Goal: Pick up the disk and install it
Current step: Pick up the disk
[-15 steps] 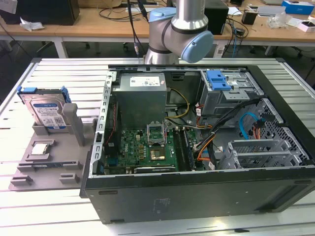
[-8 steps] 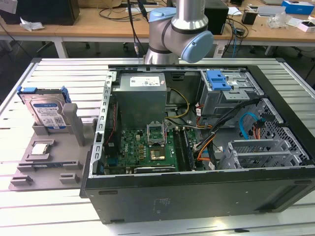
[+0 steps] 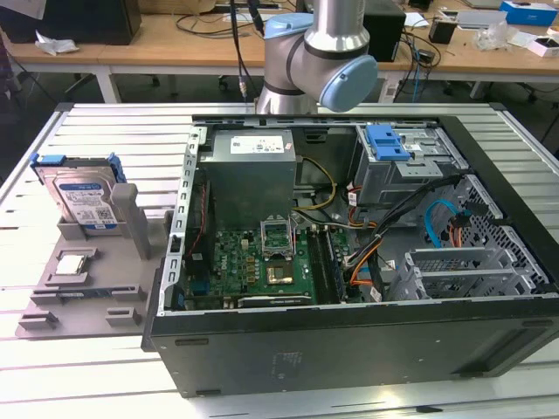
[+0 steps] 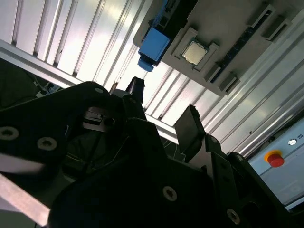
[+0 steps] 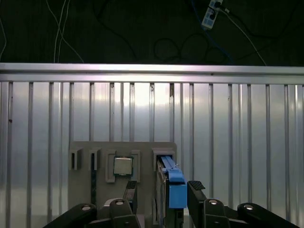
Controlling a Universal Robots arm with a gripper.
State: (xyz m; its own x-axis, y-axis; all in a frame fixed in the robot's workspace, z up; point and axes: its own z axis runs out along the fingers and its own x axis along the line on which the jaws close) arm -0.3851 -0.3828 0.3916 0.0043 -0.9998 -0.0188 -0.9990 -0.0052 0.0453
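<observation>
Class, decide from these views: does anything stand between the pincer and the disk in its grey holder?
Nothing visible does. In the first wrist view the open pincer faces the disk, upright in its grey holder, with only open space between them.

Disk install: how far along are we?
Nothing done yet: the disk stands upright in the grey holder, outside the computer case. In hand: nothing; the tool is open and empty, facing the disk. Left: grasping and installing.
</observation>
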